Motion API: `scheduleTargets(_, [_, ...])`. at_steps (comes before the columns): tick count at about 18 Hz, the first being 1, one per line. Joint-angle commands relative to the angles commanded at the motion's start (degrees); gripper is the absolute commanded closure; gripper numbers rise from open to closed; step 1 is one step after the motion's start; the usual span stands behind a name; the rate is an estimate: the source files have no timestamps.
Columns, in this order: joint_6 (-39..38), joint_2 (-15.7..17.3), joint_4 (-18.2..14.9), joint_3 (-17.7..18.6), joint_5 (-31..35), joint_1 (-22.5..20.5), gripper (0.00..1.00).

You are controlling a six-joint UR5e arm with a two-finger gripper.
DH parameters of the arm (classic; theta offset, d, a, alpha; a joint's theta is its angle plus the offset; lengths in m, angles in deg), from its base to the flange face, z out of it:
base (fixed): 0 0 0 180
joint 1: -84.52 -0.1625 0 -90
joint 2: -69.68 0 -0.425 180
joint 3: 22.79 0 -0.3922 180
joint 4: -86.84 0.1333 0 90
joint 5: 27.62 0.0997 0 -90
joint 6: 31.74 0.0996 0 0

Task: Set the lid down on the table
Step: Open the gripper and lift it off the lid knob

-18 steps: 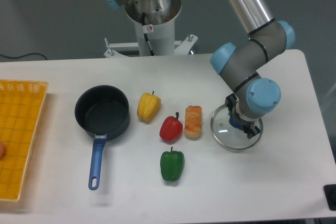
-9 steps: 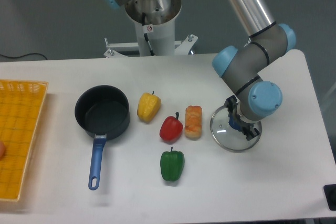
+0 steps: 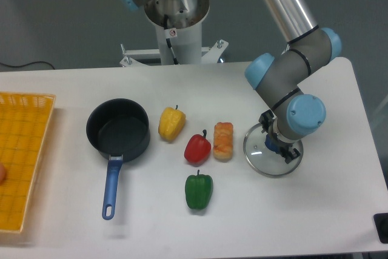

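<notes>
Camera view: the gripper (image 3: 278, 147) sits over the centre of the lid (image 3: 259, 153), around its blue knob; whether its fingers are clamped or parted cannot be told. The round glass lid with its metal rim lies flat on the white table (image 3: 315, 210). Left of the lid stand one pastry (image 3: 223, 141), three peppers, red (image 3: 197, 148), yellow (image 3: 171, 123) and green (image 3: 198, 190), and one dark saucepan (image 3: 118, 130)

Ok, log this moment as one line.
lid: on table, right of peppers | pincer: at lid knob, grip unclear | saucepan: uncovered
</notes>
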Motion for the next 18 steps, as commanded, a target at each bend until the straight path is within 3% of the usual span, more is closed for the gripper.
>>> scheduleTargets(4, [0.00,0.96,0.00,0.52,0.35,0.26,0.00])
scheduleTargets(18, [-0.79,9.75,-0.09,2.29,-2.28,0.44,0.00])
